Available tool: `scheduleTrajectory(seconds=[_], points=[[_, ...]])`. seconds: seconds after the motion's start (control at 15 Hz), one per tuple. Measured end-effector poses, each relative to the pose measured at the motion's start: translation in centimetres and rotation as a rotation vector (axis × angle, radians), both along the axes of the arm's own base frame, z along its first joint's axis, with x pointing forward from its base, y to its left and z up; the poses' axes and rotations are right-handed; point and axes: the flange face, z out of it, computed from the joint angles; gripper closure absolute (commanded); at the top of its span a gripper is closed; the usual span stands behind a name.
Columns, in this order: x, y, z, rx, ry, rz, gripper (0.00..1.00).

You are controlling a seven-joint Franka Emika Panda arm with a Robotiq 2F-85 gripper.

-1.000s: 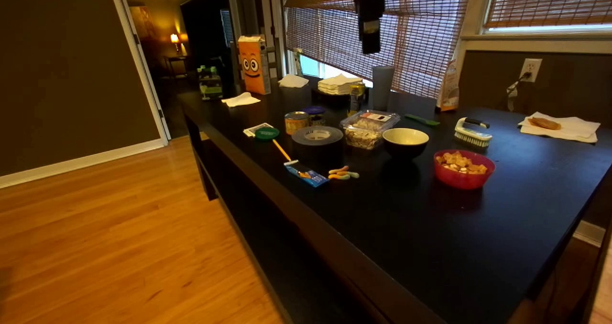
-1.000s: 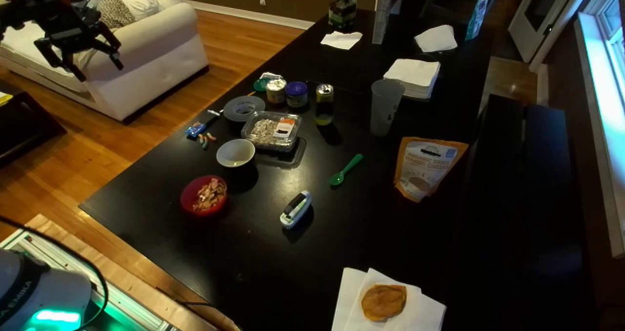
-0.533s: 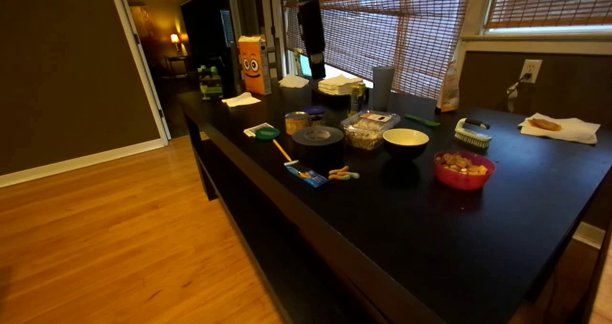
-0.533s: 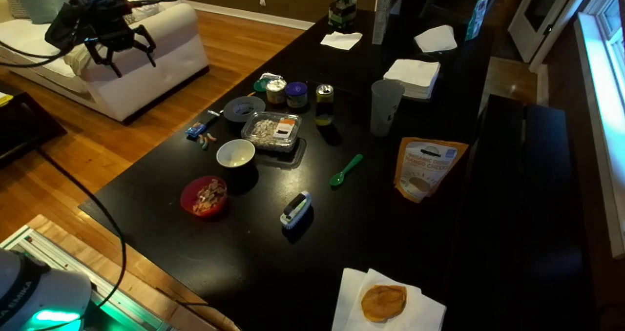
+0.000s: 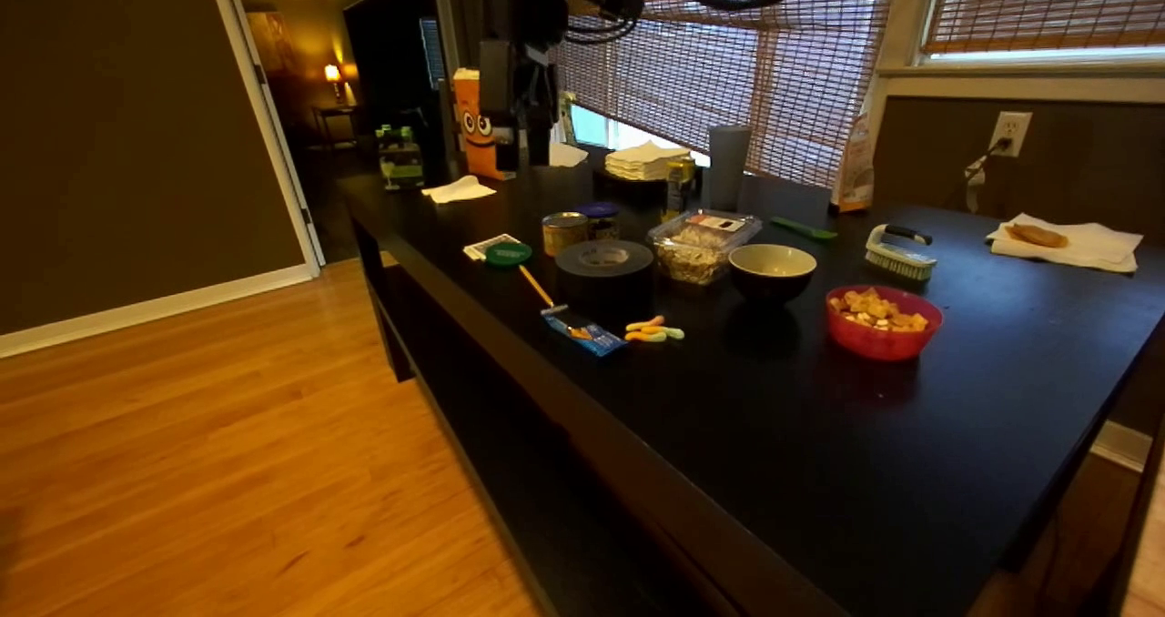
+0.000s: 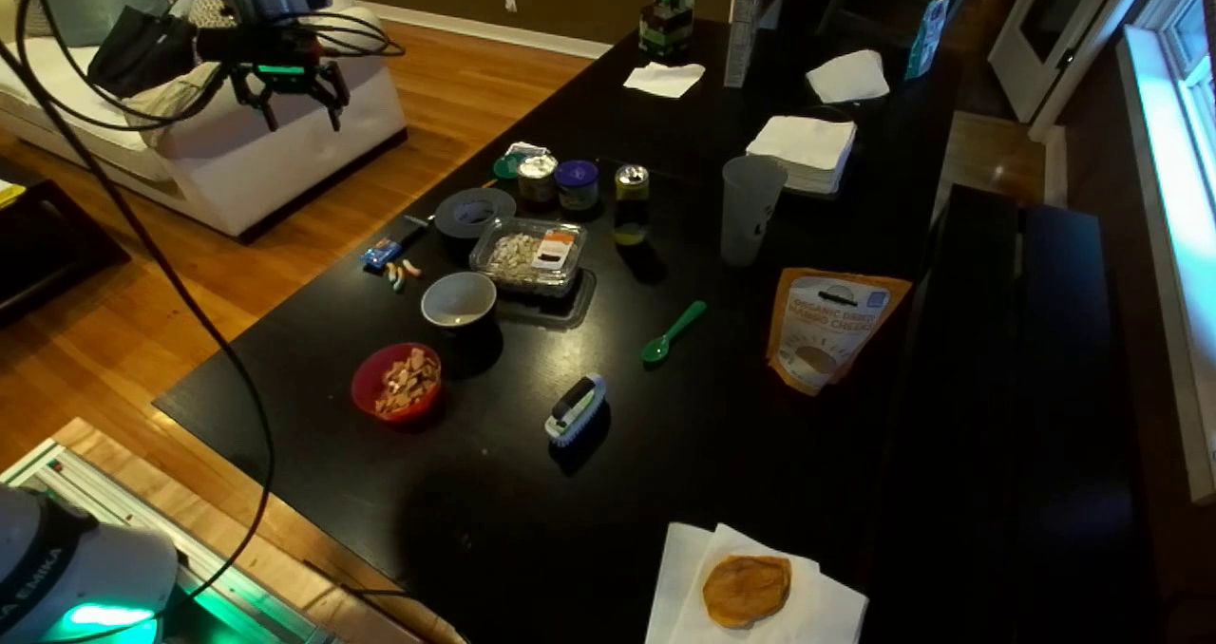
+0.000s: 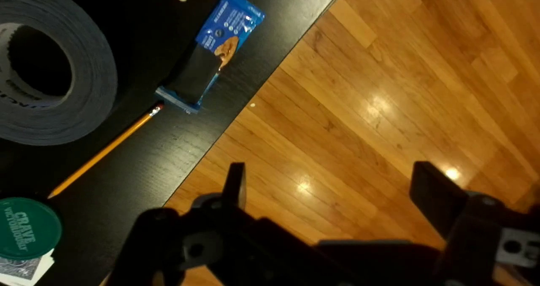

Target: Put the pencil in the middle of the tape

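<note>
In the wrist view, the tape [image 7: 95, 79] is lying flat on the black table [image 7: 177, 151] at far left, a green lid [image 7: 28, 229] sitting near it. To their right, the pencil [image 7: 105, 150] is lying on the table outside the tape, one end resting just beside a blue wrapper [image 7: 217, 33]. Farther right, the gripper [image 7: 329, 172] is hanging midair, its jaws standing wide apart.

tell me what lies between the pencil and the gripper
In the wrist view, only a strip of black tabletop and, past its edge, wooden floor show between the pencil and the open gripper.
</note>
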Motion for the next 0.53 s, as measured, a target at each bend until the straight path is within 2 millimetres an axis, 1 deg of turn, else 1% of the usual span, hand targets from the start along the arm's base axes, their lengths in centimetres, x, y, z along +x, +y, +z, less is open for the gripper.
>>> scheduleTrajectory(seconds=[0.27,0.4,0.53], points=[[3.0,-2.4,-1.4,0.077,-0.089,-0.180,0.00],[4.1,-3.2,-2.2,0.098,-0.155,-0.274,0.00],[4.8,-3.6,-3.3,0.109,-0.219,-0.369,0.00]])
